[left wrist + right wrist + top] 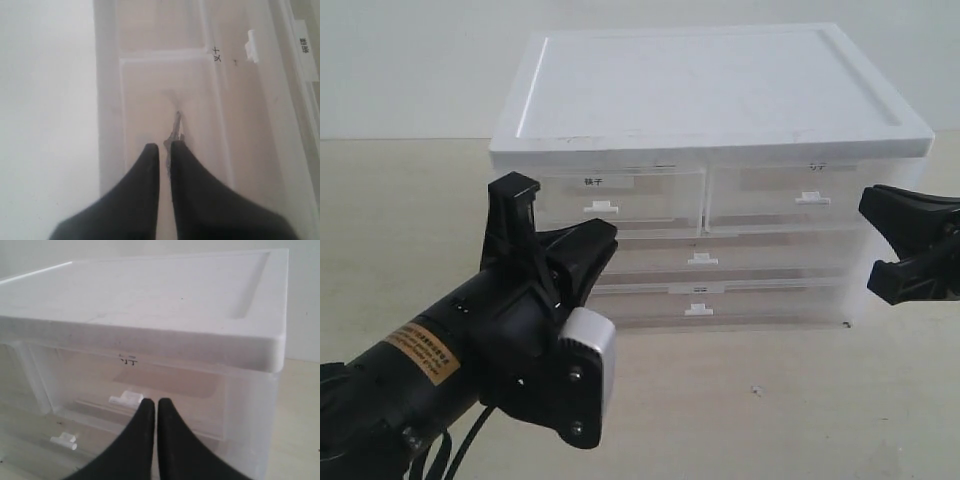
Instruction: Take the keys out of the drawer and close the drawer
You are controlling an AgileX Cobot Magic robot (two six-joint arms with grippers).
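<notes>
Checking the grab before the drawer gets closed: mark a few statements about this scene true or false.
1. The left gripper is shut on the keys. True.
2. The right gripper grips a drawer handle. False: it holds nothing, short of the cabinet.
3. The drawer with the bolder label is in the cabinet's top row. True.
4. The keys lie on top of the cabinet. False: they are between the left gripper's fingers.

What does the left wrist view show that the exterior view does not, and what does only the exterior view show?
Only the left wrist view: the keys pinched between the tips of the left pincer. Only the exterior view: the whole cabinet, its full-width drawers and the right pincer. Both: the left pincer and translucent drawer fronts with white tab handles.
</notes>
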